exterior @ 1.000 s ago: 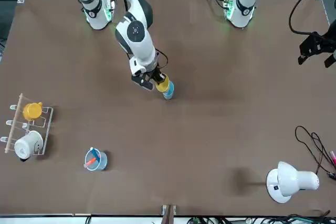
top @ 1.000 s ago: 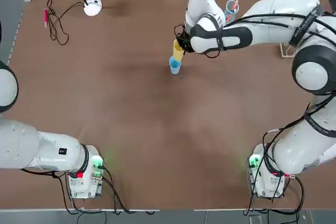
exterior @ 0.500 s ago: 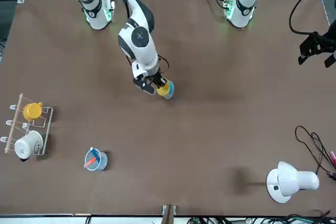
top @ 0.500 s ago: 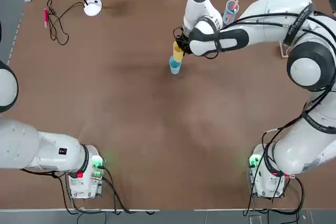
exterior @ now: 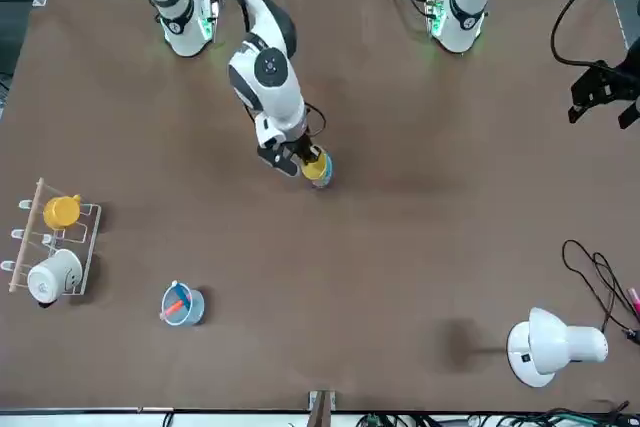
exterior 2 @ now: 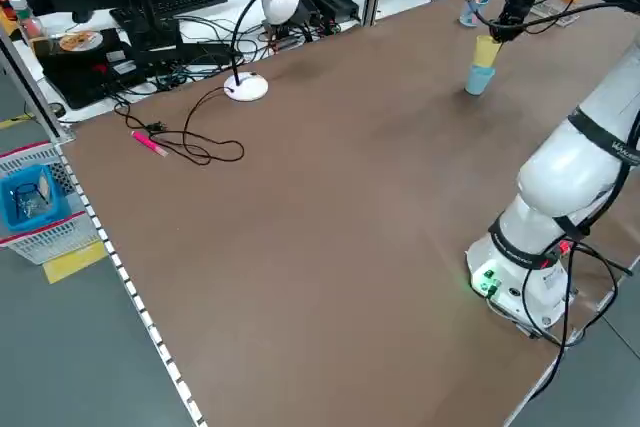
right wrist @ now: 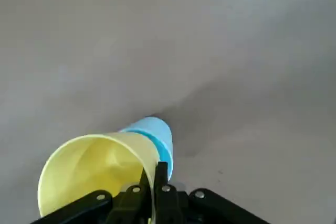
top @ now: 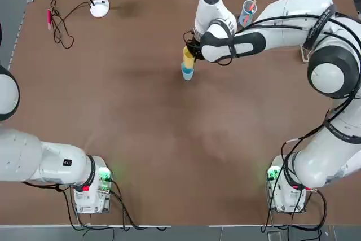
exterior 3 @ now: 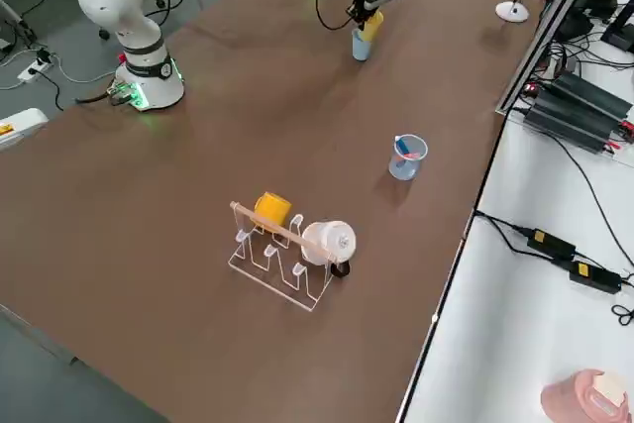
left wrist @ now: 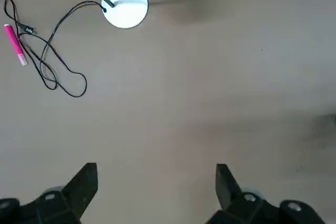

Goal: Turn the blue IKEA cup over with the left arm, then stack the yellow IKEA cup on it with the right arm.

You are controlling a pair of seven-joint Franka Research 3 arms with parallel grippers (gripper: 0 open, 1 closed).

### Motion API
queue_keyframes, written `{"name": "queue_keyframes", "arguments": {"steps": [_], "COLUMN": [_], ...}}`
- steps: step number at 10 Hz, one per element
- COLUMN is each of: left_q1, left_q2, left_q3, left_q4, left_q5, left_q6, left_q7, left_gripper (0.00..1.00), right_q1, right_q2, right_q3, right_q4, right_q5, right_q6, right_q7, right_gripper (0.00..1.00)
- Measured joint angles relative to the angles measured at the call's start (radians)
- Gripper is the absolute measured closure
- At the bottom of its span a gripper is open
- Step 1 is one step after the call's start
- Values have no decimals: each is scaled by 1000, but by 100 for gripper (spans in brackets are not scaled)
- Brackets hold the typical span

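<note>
Across the whole scene spreads the brown table (top: 141, 139), the largest thing here. The right arm (top: 333, 71) reaches over its far part; the left arm (top: 34, 156) is parked at the left side. Next in size come the wire rack (exterior 3: 277, 269), far over on the right, and the white lamp (exterior: 570, 344), far left. The right gripper (right wrist: 154, 169) is near the far edge, fingers clamped on the wall of the yellow cup (right wrist: 86, 174); the left gripper (left wrist: 156, 174) has its fingers wide apart, nothing between them. On the rack sit a white mug (exterior: 55, 277) and an orange-yellow mug (exterior: 62, 212). Between rack and lamp, a bluish glass (exterior: 190, 309) holds sticks. The blue cup (exterior 2: 479, 79) has its mouth up, and the yellow one, tilted, has its narrow end in that mouth. Smallest is the pink marker (left wrist: 16, 44), beside the looped cable (left wrist: 55, 38).
</note>
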Motion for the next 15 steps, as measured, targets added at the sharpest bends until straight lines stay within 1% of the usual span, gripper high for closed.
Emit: {"name": "queue_keyframes", "arguments": {"steps": [2,7,8,9,11,12,13,14,15], "left_q1": [0,0,0,0,0,0,0,0,0], "left_q2": [0,0,0,0,0,0,0,0,0], "left_q3": [0,0,0,0,0,0,0,0,0], "left_q4": [0,0,0,0,0,0,0,0,0], "left_q5": [0,0,0,0,0,0,0,0,0], "left_q6": [0,0,0,0,0,0,0,0,0], "left_q7": [0,0,0,0,0,0,0,0,0], "left_gripper": [1,1,1,1,1,1,1,1,1], "right_q1": [6,4,2,-1,-7,-8,-9,-15,-32], "right_q2": [2,18,20,20,20,20,20,20,19], "right_q3": [11,8,7,7,7,7,7,7,7], "right_q4": [0,0,0,1,5,8,11,14,18], "right_q5": [-1,-23,-24,-25,-26,-26,-28,-31,-38], "right_q6": [0,0,0,0,0,0,0,0,0], "right_q7": [15,25,26,27,30,35,41,42,31], "right_gripper": [96,96,94,84,51,37,22,8,0]}}
